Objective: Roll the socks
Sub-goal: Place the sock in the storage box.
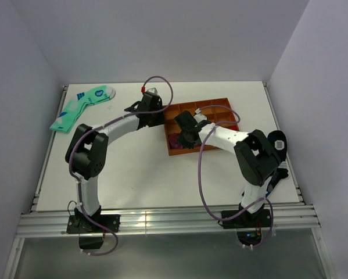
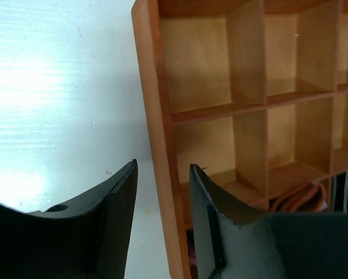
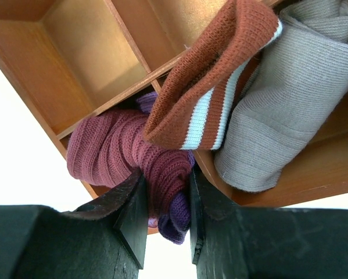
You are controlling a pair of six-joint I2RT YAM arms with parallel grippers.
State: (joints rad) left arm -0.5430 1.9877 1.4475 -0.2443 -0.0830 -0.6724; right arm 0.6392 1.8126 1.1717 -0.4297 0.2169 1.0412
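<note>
Maroon socks (image 1: 175, 141) pinched in a corner cell of the wooden tray (image 1: 220, 106).
Top view: the socks sit at the tray's 7 o'clock corner, under the right gripper (image 1: 181, 137). Left wrist: the left gripper (image 2: 162, 167) is released, its jaws astride the tray's wall. Right wrist: the right gripper is clenched on purple-tipped knit at 6 o'clock. The socks look soft, light and stretchy, so the thick bundle is likely the better hold than the loose toe.

Maroon knit socks (image 3: 118, 154) with purple tip, bundled in the wooden tray's (image 3: 81, 40) corner compartment
</note>
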